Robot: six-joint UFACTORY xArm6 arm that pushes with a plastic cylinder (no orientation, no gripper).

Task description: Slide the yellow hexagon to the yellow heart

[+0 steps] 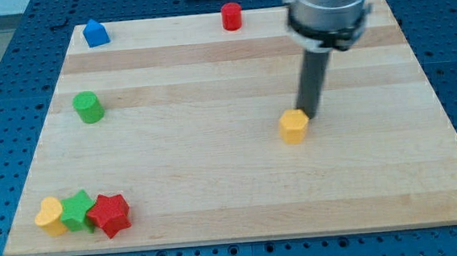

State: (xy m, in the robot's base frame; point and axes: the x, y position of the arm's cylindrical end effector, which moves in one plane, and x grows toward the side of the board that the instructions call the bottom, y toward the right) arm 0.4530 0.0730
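The yellow hexagon (294,127) sits on the wooden board (216,177), right of the middle. My tip (308,117) touches or nearly touches the hexagon's upper right side. The yellow heart (49,215) lies near the board's bottom left corner, far to the left of the hexagon. It touches a green star (77,209) on its right.
A red star (109,214) sits against the green star's right side. A green cylinder (88,107) stands at the left. A blue house-shaped block (95,32) is at the top left. A red cylinder (231,16) stands at the top edge.
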